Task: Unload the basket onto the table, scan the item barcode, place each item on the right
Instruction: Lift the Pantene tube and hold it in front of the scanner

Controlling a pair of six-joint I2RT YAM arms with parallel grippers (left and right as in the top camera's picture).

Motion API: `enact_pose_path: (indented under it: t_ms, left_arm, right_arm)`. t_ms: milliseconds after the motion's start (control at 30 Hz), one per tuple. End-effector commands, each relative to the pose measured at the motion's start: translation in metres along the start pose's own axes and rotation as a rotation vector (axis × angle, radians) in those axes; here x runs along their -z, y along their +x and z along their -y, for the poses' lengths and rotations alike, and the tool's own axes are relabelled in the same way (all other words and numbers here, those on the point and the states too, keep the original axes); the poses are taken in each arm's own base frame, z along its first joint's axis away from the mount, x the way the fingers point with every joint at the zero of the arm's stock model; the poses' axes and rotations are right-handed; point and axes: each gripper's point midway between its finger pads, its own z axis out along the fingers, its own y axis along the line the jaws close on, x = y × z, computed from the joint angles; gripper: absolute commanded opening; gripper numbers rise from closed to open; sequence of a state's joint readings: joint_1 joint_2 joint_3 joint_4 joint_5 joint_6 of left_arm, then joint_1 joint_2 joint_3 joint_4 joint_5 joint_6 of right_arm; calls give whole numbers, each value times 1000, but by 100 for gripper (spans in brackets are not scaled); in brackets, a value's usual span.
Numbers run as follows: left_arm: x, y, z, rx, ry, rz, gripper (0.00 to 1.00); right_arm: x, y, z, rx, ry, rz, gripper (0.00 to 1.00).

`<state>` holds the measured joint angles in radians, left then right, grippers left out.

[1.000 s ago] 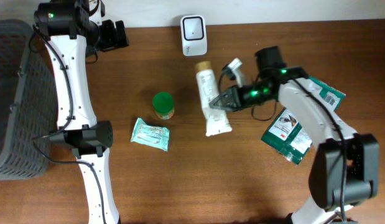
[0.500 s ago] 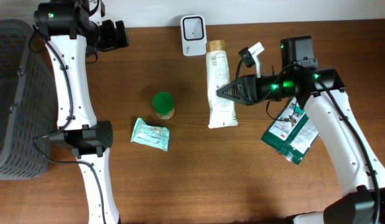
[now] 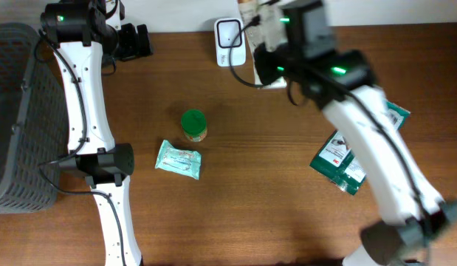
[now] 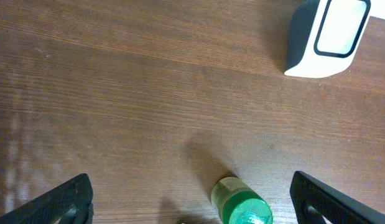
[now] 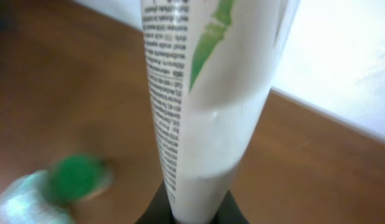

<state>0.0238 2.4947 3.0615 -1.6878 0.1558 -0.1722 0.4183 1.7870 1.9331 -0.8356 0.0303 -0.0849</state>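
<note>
On the table [image 3: 287, 207] — green-capped jar [image 3: 193, 124] near packet [image 3: 178, 159], scanner [image 3: 230, 32] well apart.

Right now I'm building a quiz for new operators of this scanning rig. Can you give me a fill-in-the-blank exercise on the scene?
1. The right gripper is shut on a white ___.
2. The jar has a ___ top.
3. The left gripper stands ___, holding nothing.

Missing words: tube; green; open.
</note>
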Motion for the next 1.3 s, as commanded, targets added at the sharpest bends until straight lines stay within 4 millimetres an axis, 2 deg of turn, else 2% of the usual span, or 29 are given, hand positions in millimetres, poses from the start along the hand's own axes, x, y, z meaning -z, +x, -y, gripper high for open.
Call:
enact_pose_path:
  t_ms: [0, 67, 200, 367, 433, 533, 1033, 1100, 1267]
  left_arm:
    - [7, -3, -1, -10, -5, 23, 99]
    - [7, -3, -1, -9, -5, 23, 99]
    - [7, -3, -1, -10, -5, 23, 99]
    - [7, -3, -1, -10, -5, 23, 99]
    - [7, -3, -1, -10, -5, 23, 99]
    - [7, -3, -1, -10, -5, 23, 99]
    - [7, -3, -1, -10, -5, 23, 99]
    - [7, -3, -1, -10, -5, 23, 99]
    - [7, -3, -1, -10, -5, 23, 99]
  right_arm:
    - [-53, -3, 44, 194, 324, -18, 4]
    - [-95, -4, 57, 304, 427, -15, 4]
    - [-147, -6, 74, 450, 585, 8, 4]
    - [-209, 8, 72, 725, 649, 0, 4]
    - [-225, 18, 75, 789, 678, -22, 4]
    - [-238, 30, 76, 796, 694, -40, 4]
    - [-238, 32, 78, 779, 711, -45, 4]
    - [-225, 22, 82, 648, 732, 10, 4]
    - [-190, -7, 76, 511, 659, 88, 4]
